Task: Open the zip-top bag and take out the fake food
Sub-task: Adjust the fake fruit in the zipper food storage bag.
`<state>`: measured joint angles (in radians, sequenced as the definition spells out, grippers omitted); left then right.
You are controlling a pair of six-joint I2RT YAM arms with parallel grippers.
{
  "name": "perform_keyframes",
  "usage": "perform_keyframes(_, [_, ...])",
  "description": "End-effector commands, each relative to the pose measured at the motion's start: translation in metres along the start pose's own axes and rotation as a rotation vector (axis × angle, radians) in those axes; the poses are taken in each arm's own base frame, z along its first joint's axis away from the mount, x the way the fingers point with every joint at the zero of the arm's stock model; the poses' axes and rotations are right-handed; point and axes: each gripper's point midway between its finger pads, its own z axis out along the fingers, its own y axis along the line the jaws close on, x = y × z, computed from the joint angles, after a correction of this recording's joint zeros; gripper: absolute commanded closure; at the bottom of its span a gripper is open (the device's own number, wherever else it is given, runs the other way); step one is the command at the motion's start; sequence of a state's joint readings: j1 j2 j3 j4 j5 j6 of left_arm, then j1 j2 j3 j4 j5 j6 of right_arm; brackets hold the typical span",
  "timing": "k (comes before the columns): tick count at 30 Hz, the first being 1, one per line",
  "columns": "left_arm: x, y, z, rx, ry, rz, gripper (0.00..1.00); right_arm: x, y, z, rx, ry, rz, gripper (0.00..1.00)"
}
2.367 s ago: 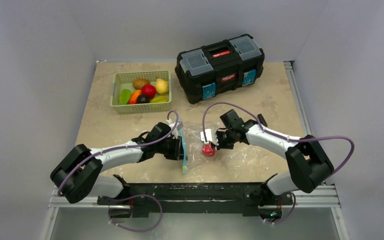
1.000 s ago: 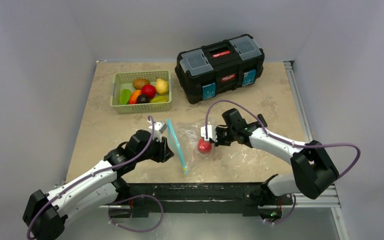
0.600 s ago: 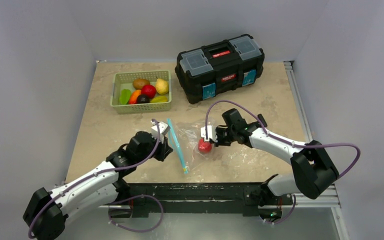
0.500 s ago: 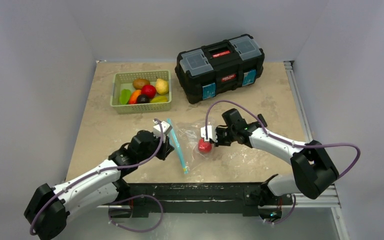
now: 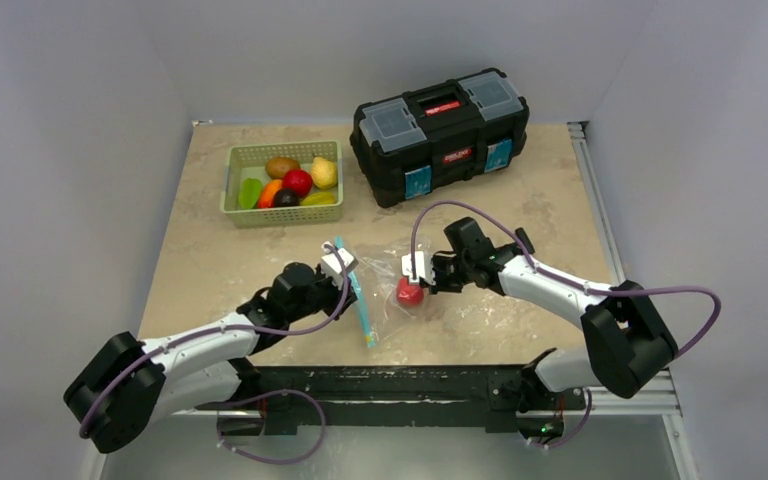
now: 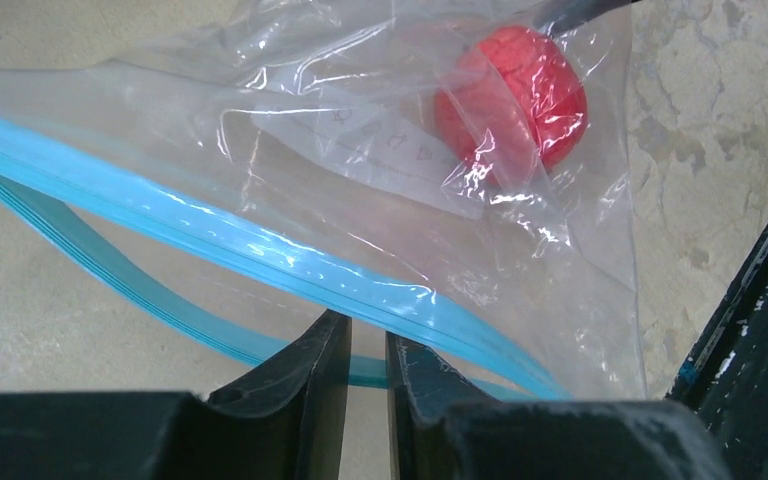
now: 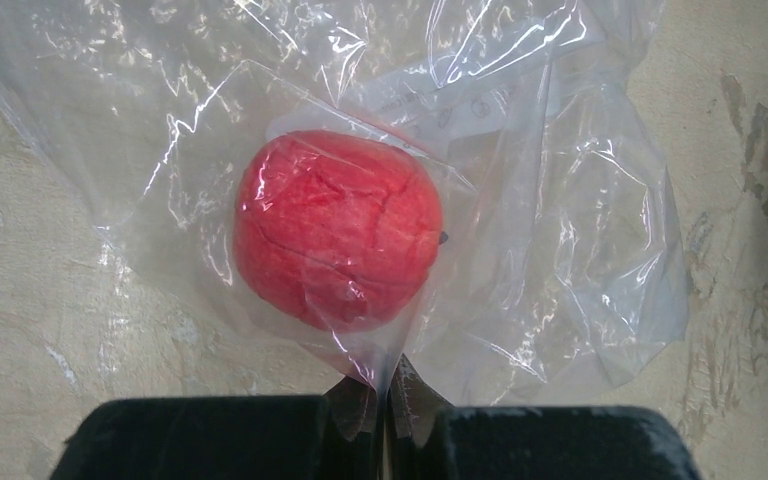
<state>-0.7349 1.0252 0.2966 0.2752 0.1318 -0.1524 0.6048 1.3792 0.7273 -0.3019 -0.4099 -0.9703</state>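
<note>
Zip-top bag [image 5: 378, 272]: lies crumpled on the table [image 5: 210, 250], near the front edge, between the two arms. Clear film, heavily creased.

Zip strip [image 6: 260, 250]: teal-blue, on the bag's left side. The two lips stand apart in the middle and converge toward both ends; mouth partly open.

Contents: one red fruit [image 7: 338, 228], round, inside the bag at the end away from the zip, film stretched over it.

Right gripper [image 7: 381, 395]: fingers clenched on a fold of the bag's film just beside the red fruit. The fruit itself is not between them.

Left gripper [image 6: 368, 345]: at the zip side, fingers [image 6: 310, 370] drawn almost together with a slim gap. The upper lip passes just past the tips; the lower lip runs in behind them and shows teal in the gap. Cannot tell whether it is pinched or only lying underneath.

Further out: green basket [image 5: 280, 218] toward the back left of the table, holding plastic fruits [image 5: 290, 182] in red, orange, yellow, green, brown and dark purple. Black toolbox [image 5: 440, 130], lid closed, at the back, right of the basket. Both well apart from the bag.
</note>
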Motion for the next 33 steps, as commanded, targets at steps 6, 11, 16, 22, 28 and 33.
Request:
perform_keyframes(6, [-0.015,-0.015,0.01,0.093,-0.123,0.076,0.78,-0.005,0.001,0.0,-0.016,-0.024,-0.013,1.0])
perform_keyframes(11, [-0.013,-0.019,0.014,0.122,-0.13,0.09,0.73,-0.005,0.002,0.0,-0.021,-0.023,-0.01,1.0])
perform_keyframes(16, [-0.017,-0.02,0.013,0.129,-0.206,0.112,0.56,-0.007,0.002,0.0,-0.025,-0.029,-0.011,1.0])
perform_keyframes(22, [-0.015,-0.02,0.015,0.131,-0.182,0.132,0.46,-0.008,0.003,0.001,-0.034,-0.036,-0.009,1.0])
perform_keyframes(28, [-0.011,-0.025,0.018,0.169,-0.169,0.139,0.44,-0.013,0.003,0.002,-0.044,-0.058,0.006,1.0])
perform_keyframes(33, [-0.01,-0.034,0.02,0.216,-0.173,0.135,0.44,-0.017,0.006,0.003,-0.061,-0.075,0.022,1.0])
